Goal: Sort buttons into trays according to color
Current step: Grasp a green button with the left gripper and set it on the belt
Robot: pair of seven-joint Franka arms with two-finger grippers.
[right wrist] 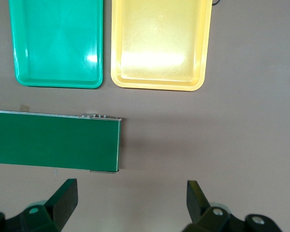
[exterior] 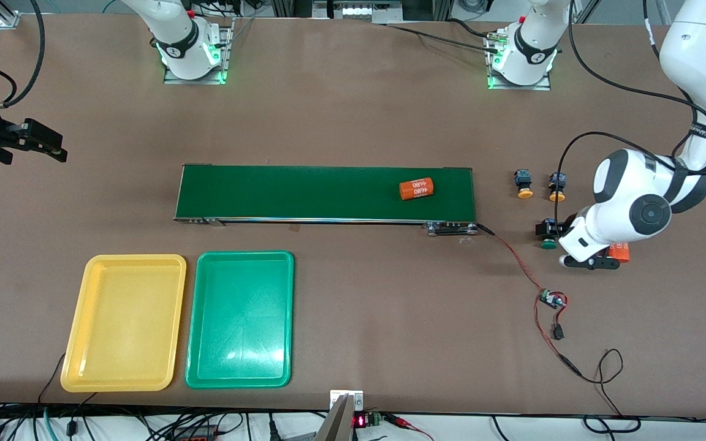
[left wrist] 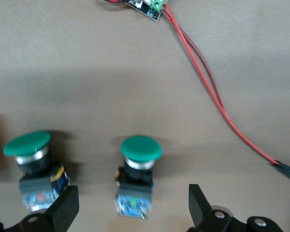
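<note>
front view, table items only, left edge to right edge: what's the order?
yellow tray → green tray → orange cylinder on the conveyor belt → yellow-capped button → second yellow-capped button → left gripper.

Two trays sit side by side on the worktop, nearer the front camera than the belt. A can lies on the belt. The buttons sit past the belt's end, toward the left arm's end.
</note>
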